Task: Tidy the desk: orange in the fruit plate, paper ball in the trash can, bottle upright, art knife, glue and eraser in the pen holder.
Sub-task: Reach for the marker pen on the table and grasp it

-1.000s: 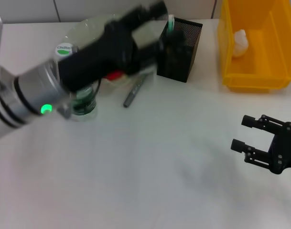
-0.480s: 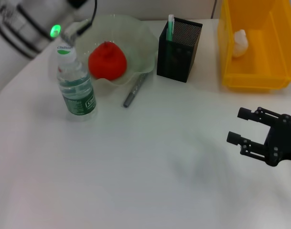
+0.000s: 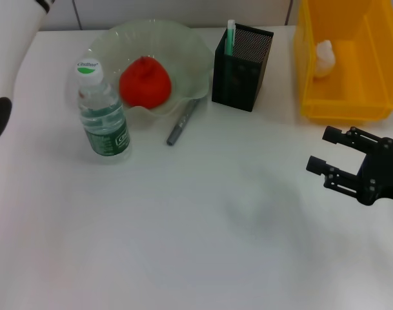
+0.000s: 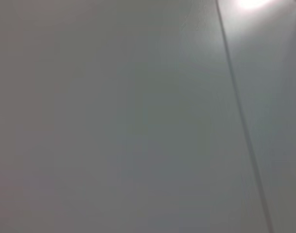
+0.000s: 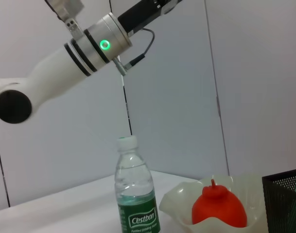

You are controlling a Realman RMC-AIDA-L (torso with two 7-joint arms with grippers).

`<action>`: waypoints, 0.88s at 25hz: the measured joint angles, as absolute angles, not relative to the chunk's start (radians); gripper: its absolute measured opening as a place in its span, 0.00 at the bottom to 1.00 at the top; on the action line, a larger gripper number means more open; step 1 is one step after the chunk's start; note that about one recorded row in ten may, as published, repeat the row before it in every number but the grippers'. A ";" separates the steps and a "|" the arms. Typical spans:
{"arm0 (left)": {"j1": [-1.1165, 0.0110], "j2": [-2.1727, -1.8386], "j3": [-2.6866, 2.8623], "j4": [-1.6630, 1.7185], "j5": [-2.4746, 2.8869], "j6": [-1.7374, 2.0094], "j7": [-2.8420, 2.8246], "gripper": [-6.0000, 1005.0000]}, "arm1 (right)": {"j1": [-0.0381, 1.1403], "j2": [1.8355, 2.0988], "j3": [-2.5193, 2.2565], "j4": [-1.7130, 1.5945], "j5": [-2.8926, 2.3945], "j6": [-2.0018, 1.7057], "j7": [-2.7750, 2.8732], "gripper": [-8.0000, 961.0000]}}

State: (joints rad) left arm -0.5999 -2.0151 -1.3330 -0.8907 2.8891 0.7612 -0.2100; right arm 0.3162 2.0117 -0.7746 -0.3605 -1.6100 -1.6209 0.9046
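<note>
The orange [image 3: 144,82] lies in the pale-green fruit plate [image 3: 196,55]. In front of the plate's left side the bottle [image 3: 103,113] stands upright, cap on. A grey art knife [image 3: 181,124] lies on the table between the plate and the black mesh pen holder [image 3: 242,61], which holds a white-and-green stick [image 3: 230,35]. The paper ball [image 3: 324,58] rests inside the yellow trash can [image 3: 348,103]. My right gripper [image 3: 322,150] hovers open and empty at the right, in front of the can. My left gripper [image 5: 148,10] is raised high. The eraser is out of view.
My left arm [image 3: 9,58] crosses the head view's top-left corner. The left wrist view shows only a pale wall with a seam. The right wrist view looks across the table at the orange [image 5: 218,209] and the pen holder [image 5: 284,199].
My left arm has swung up and away from over the plate and bottle, leaving the head view at the top left. The right gripper has barely shifted.
</note>
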 joint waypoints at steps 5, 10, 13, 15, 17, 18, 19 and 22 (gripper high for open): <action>-0.539 -2.045 -1.387 -1.108 2.889 0.468 -0.106 0.80 | 0.318 2.013 -0.767 -0.364 -1.609 -1.620 0.923 0.73; -0.530 -2.035 -1.409 -1.359 2.889 0.012 -0.101 0.80 | 0.325 2.013 -0.767 -0.362 -1.612 -1.620 0.928 0.73; -0.532 -2.032 -1.416 -1.473 2.888 -0.221 -0.090 0.80 | 0.324 2.013 -0.773 -0.362 -1.615 -1.620 0.928 0.73; -0.532 -2.032 -1.417 -1.502 2.886 -0.279 -0.084 0.80 | 0.323 2.013 -0.775 -0.362 -1.616 -1.620 0.928 0.73; -0.529 -2.042 -1.418 -1.614 2.867 -0.510 -0.029 0.80 | 0.319 2.013 -0.777 -0.362 -1.616 -1.620 0.929 0.73; -0.526 -2.048 -1.420 -1.650 2.842 -0.595 0.005 0.80 | 0.316 2.013 -0.776 -0.362 -1.616 -1.620 0.930 0.73; -0.526 -2.048 -1.420 -1.650 2.842 -0.595 0.005 0.80 | 0.314 2.013 -0.776 -0.362 -1.616 -1.620 0.930 0.73; -0.518 -2.063 -1.453 -1.699 2.684 -0.797 0.137 0.80 | 0.308 2.012 -0.777 -0.362 -1.619 -1.620 0.929 0.73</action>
